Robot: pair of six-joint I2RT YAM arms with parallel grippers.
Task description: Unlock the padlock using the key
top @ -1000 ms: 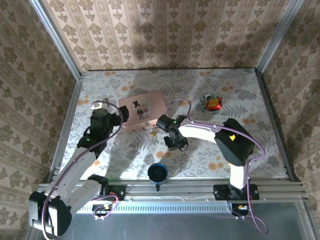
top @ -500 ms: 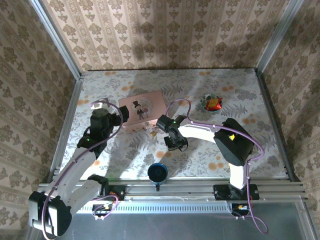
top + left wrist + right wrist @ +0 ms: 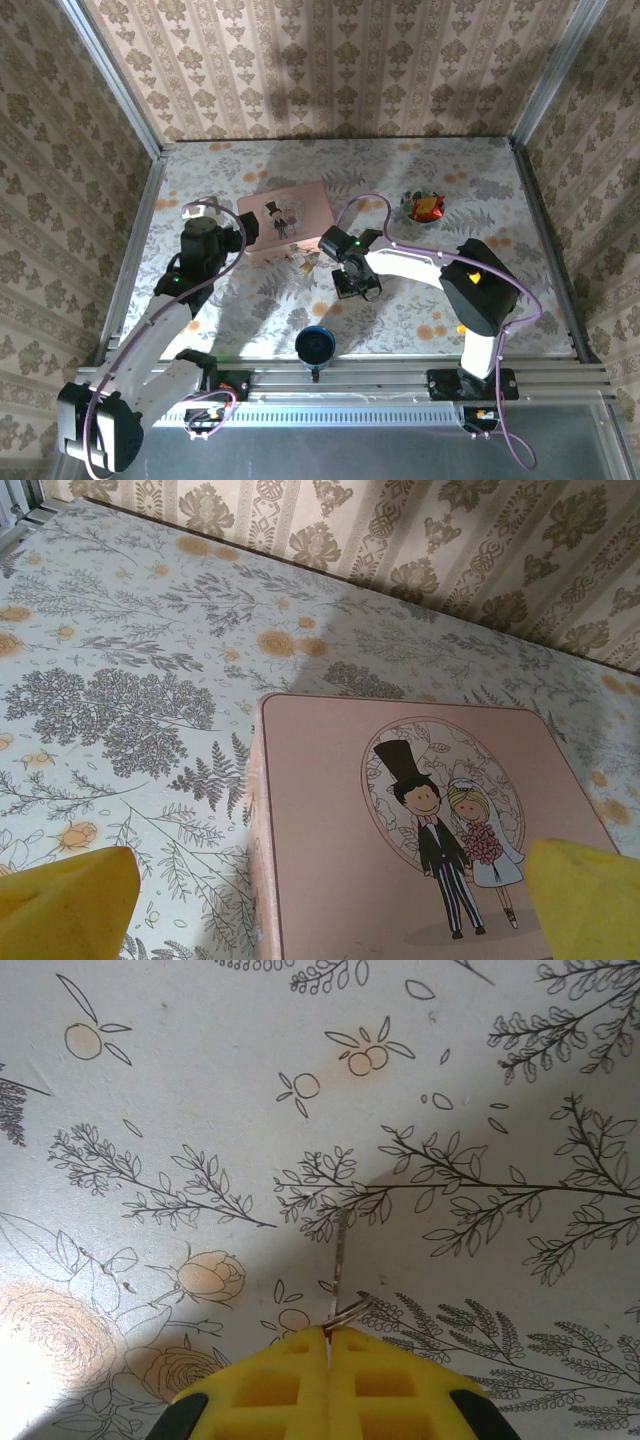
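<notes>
My right fingers [image 3: 328, 1345] pinch the key [image 3: 340, 1255] over the floral counter [image 3: 200, 1090]; my left fingers [image 3: 244, 232] gape beside the pink box [image 3: 330, 780].

The top external camera is looking steeply down from high over the near edge, covering the whole desk [image 3: 480, 180]. The left wrist camera is facing low and close across the pink box [image 3: 400, 830], shared with that view. The right wrist camera is pointing down past the right tool [image 3: 328, 1334], close above the desk.
</notes>
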